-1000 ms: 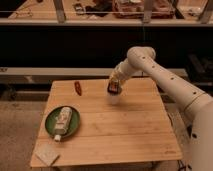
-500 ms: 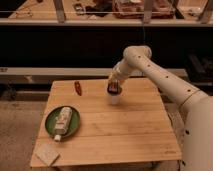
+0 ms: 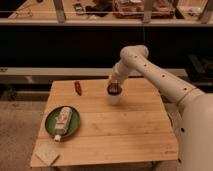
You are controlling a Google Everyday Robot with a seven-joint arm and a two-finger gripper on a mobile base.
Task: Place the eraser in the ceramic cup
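Gripper point(image 3: 114, 90) sits directly atop the ceramic cup point(image 3: 115, 98); finger state cannot be told. A dark shape at the cup mouth is likely the eraser point(image 3: 114, 90). Release may be under way, withdrawal outstanding.

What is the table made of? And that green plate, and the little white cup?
The table looks like wood: pale planks with visible seams. The green plate seems smooth, maybe plastic or ceramic. The ceramic cup, under the gripper, looks matte whitish, likely ceramic.
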